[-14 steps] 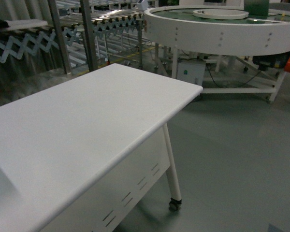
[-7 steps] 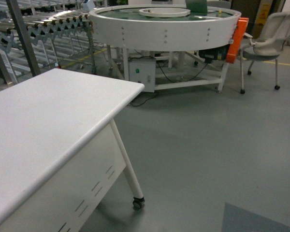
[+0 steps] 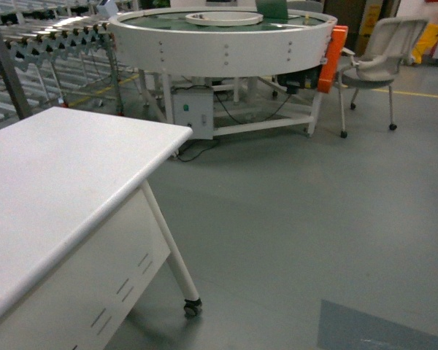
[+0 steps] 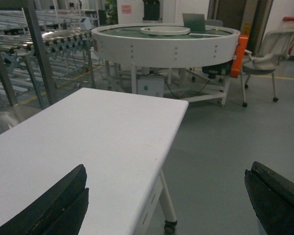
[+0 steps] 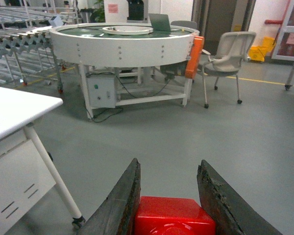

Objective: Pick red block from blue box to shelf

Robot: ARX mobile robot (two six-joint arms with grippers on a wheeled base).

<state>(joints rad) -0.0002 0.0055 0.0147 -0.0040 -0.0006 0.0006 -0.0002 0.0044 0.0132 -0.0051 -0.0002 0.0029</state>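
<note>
- We hold the red block (image 5: 174,215) clamped between the two dark fingers (image 5: 118,203) of our right gripper (image 5: 169,196); it shows only in the right wrist view, at the bottom edge.
- Our left gripper (image 4: 166,205) carries nothing: its fingers (image 4: 54,205) stand wide apart, one over the white table (image 4: 103,132) and the other past the table's right edge, above the grey floor (image 3: 314,211).
- Beyond the table's far end stands a round white conveyor (image 3: 219,40), with a pale chair (image 3: 379,55) to its right.
- A roller conveyor (image 3: 44,36) runs to the left of the round conveyor.
- The blue box appears in none of our views.
- We judge the pick done, since the block is already in hand.
- Still left: reaching the shelf, which we cannot identify here, and setting the block on it.
</note>
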